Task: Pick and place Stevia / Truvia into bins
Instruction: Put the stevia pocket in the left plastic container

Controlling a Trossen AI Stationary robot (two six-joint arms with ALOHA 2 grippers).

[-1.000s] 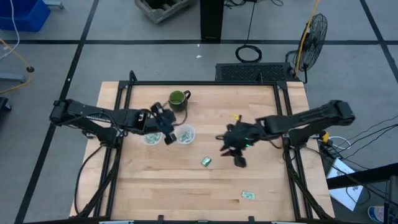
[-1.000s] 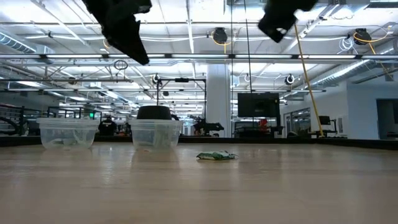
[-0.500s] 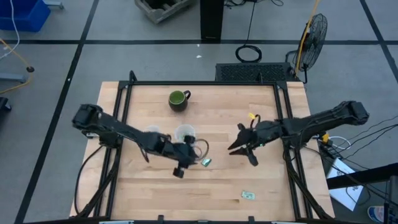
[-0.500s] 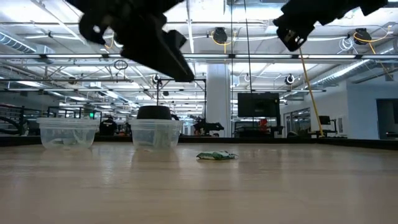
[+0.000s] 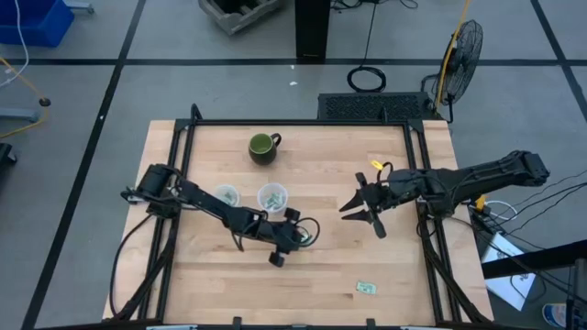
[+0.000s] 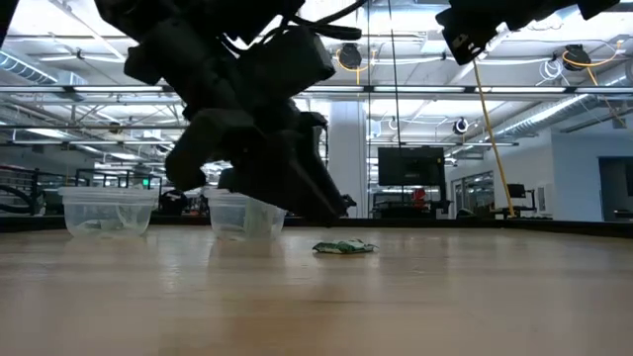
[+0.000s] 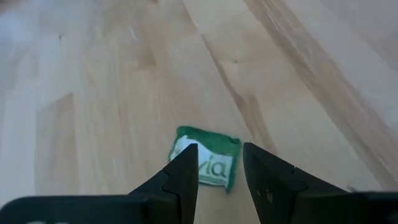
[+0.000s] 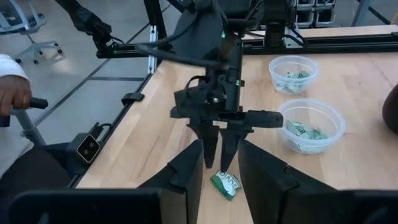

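One pale green and white sachet [image 7: 206, 165] lies flat on the wood, also visible in the low view [image 6: 344, 247] and the right wrist view [image 8: 225, 183]. My left gripper [image 7: 220, 148] hangs just above it, open, fingers pointing down on either side of it [image 8: 218, 165]. In the high view the gripper [image 5: 292, 236] partly hides the sachet. My right gripper [image 5: 367, 216] is open and hovers right of centre, holding nothing. Two clear cups [image 5: 226, 196] [image 5: 272, 196] stand left of centre with sachets inside. A second loose sachet [image 5: 367, 288] lies near the near edge.
A dark green mug [image 5: 263, 147] stands toward the far edge, behind the cups. Bare wood lies between the two grippers and along the near edge. Beyond the table's near edge a person's hand [image 8: 12, 93] rests on a handle.
My left arm swung away from above the cups toward the table's right and near edge, then dropped low over the loose sachet. My right gripper drew back toward the right edge. The sachets stayed where they were.
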